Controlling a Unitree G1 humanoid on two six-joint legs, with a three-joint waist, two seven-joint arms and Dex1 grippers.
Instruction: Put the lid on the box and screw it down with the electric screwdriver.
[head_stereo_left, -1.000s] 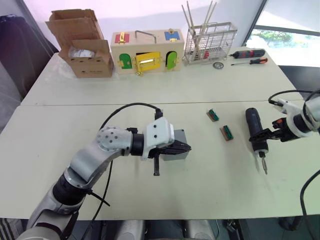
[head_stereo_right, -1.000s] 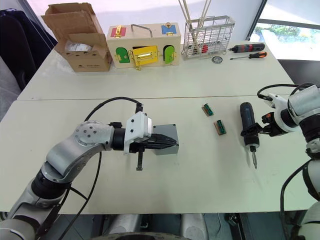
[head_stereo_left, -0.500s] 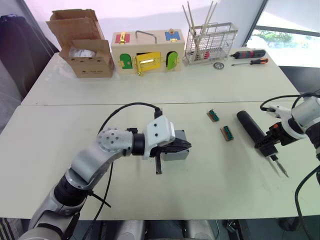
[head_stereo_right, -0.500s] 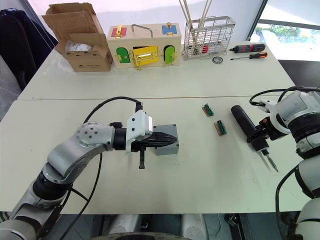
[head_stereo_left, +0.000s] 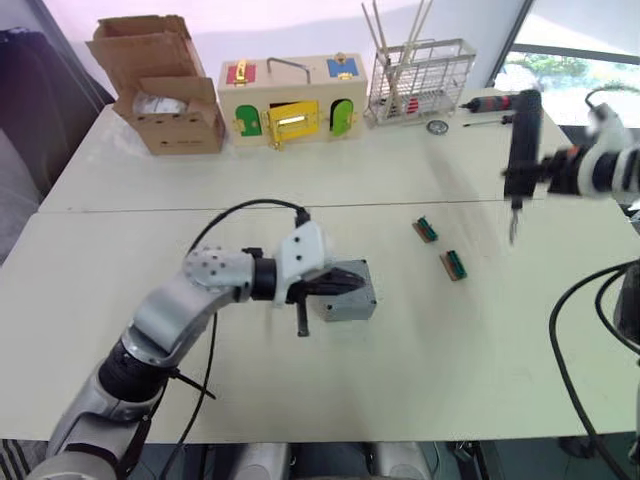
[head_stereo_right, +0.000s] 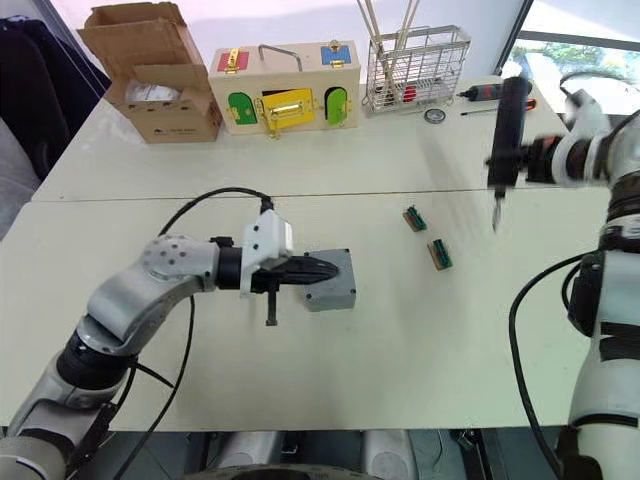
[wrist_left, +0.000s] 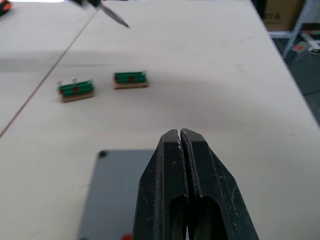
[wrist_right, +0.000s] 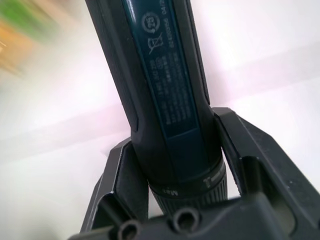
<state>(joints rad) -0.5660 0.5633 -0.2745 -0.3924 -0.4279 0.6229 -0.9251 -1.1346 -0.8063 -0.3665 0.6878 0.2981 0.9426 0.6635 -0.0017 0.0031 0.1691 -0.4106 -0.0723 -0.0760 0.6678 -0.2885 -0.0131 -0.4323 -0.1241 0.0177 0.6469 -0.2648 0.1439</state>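
My right gripper (wrist_right: 182, 165) is clamped around the lower barrel of the electric screwdriver (head_stereo_left: 521, 140), one finger on each side of the body just above the collar. The tool hangs clear of the table (head_stereo_left: 450, 350), its long axis close to vertical, thick black body uppermost and thin metal bit pointing down. From this gripper the box (head_stereo_left: 349, 291) lies well away toward my left side, lower and nearer to me, with two small green connector blocks (head_stereo_left: 456, 265) on the table between the bit and the box. My left gripper (wrist_left: 181, 150) is the nearer one by far: its two fingers are pressed together, holding nothing, and rest over the box's flat grey top face, where a corner screw hole (wrist_left: 102, 154) shows. I judge that face to be the lid already seated, though I cannot see a seam. The box sits square and flat, without a marked long axis. The coming move turns on carrying the upright bit across to my left and down onto a corner hole while the left gripper steadies the box.
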